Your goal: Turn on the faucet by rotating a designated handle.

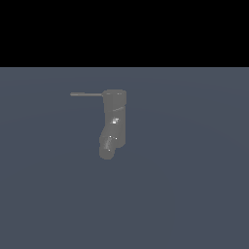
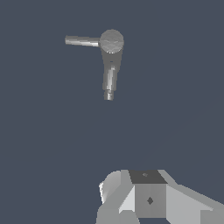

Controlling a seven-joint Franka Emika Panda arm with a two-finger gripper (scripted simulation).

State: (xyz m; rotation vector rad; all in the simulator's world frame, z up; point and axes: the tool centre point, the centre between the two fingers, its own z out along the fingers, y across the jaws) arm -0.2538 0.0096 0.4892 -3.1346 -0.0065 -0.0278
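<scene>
Faucet (image 1: 115,121): upright, untouched.
Handle (image 1: 86,94): thin rod, projecting sideways.
Gripper (image 2: 146,197): well apart; finger opening cannot be told.
Risk: fingers could slip off the rod.

Upright grey faucet (image 1: 115,116), thin handle (image 1: 86,94) projecting sideways from top

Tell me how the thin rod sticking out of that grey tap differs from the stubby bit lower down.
The handle is a thin, straight rod; the spout is short and thick. The handle projects level from the top of the faucet, toward the exterior view's left; the spout angles downward from its lower end. The handle looks plain, while the spout carries small bright glints. Both are dull grey and joined to the same upright body.
</scene>
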